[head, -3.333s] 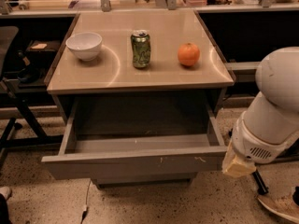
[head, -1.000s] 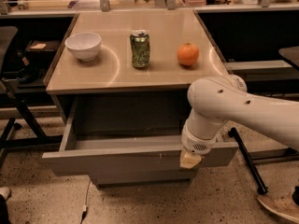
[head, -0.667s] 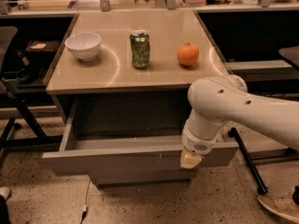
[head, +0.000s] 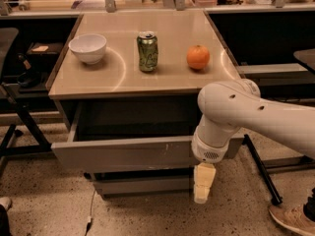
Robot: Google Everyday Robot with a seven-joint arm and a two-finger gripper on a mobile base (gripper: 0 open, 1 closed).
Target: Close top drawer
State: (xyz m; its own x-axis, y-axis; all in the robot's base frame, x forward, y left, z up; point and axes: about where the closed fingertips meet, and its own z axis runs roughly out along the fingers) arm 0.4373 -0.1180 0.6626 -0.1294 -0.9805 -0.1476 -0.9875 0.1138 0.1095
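Note:
The top drawer [head: 123,154] is a wide grey drawer under the tabletop. It stands partly open, with its flat front panel out from the cabinet and small white scratch marks right of centre. My white arm reaches in from the right across the drawer's right end. My gripper [head: 203,182] hangs down from the wrist in front of the drawer front, with its cream fingers pointing at the floor, close to or touching the panel.
On the beige tabletop [head: 167,77] stand a white bowl [head: 87,48], a green can [head: 147,51] and an orange [head: 198,57]. A plainer drawer front [head: 142,185] sits below. A dark chair base [head: 15,127] is at left, a stand leg [head: 263,173] and a shoe [head: 293,219] at right.
The arm swung in from the right to the drawer front. The drawer has slid inward and shows less of its inside than before.

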